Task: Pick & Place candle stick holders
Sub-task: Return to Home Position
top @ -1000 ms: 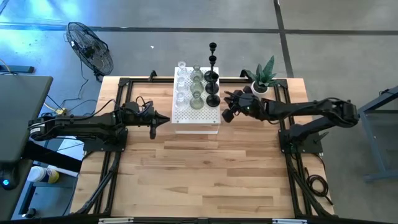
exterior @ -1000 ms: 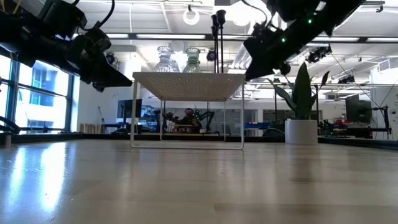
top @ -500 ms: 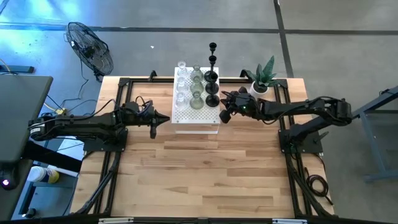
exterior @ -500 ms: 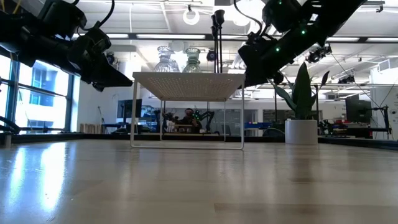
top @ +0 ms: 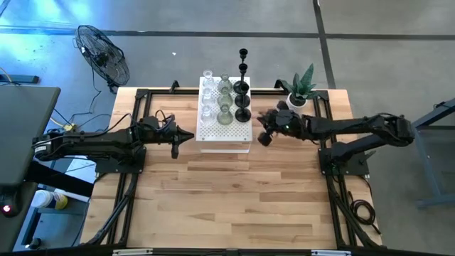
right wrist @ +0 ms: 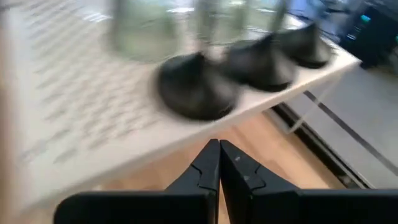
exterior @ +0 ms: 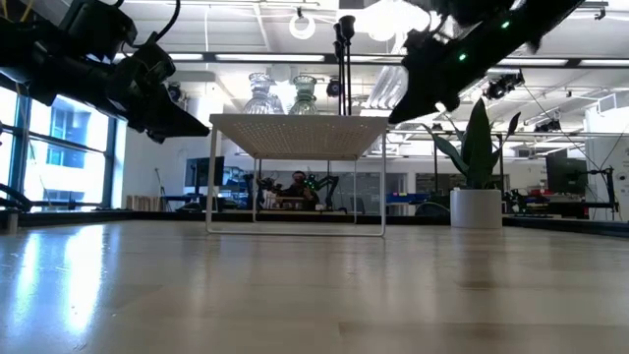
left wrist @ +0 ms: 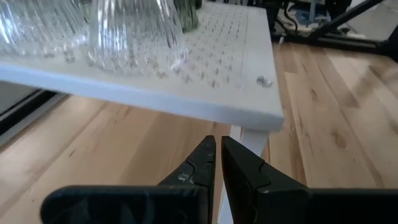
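Pale wood planks make up the bench (top: pixel 234 192), and a white perforated shelf (top: pixel 213 136) stands at its far middle. All the holders are on that shelf in three rows running front to back. The clear holders (top: pixel 207 99) are on the left, the green holders (top: pixel 225 114) in the middle, and the black holders (top: pixel 242 112) along the right edge, thin stems upright. A plant (top: pixel 303 84) sits near the far right corner.

The right claw (top: pixel 261 136) hangs just beside the shelf's right edge, near the front black base. Its wrist view shows the fingers pressed together and holding nothing, tips aimed at the shelf's rim. The left claw (top: pixel 186 136) waits off the shelf's left edge, likewise closed and empty.

Placing looks finished, so what remains is for the right arm to pull away. The black row lies straight ahead of that claw and close. The safe line is probably straight back toward the bench's right side rather than along the row, lest a stem be clipped.
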### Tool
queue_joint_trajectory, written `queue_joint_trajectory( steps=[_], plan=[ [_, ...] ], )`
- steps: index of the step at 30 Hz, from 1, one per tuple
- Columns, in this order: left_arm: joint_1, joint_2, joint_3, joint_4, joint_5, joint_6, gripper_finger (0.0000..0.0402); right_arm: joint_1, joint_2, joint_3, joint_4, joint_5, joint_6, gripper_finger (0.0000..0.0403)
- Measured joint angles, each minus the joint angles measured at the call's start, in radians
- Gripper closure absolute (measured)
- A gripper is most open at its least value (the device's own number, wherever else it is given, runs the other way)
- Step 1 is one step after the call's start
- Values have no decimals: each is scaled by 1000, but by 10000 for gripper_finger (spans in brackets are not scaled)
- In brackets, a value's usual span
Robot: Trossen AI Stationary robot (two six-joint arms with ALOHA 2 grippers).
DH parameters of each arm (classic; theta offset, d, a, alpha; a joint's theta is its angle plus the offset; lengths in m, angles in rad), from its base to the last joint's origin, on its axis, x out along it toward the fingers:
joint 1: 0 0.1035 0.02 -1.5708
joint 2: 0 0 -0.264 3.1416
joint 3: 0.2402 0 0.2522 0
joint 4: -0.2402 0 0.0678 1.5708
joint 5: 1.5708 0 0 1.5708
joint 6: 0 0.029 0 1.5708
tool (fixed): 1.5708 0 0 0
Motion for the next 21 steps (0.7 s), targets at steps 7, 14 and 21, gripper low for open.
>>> queue_joint_trajectory(
  steps=[7,14,21],
  plan=[
    [0,-2,0,34,-12,3,378,148,-211,-180,45,-27,-37,402],
    [1,-14,0,41,4,23,378,188,-556,-441,133,-195,-37,403],
    [1,-66,-33,110,4,33,378,179,-902,-598,134,-273,-64,403]
  ],
)
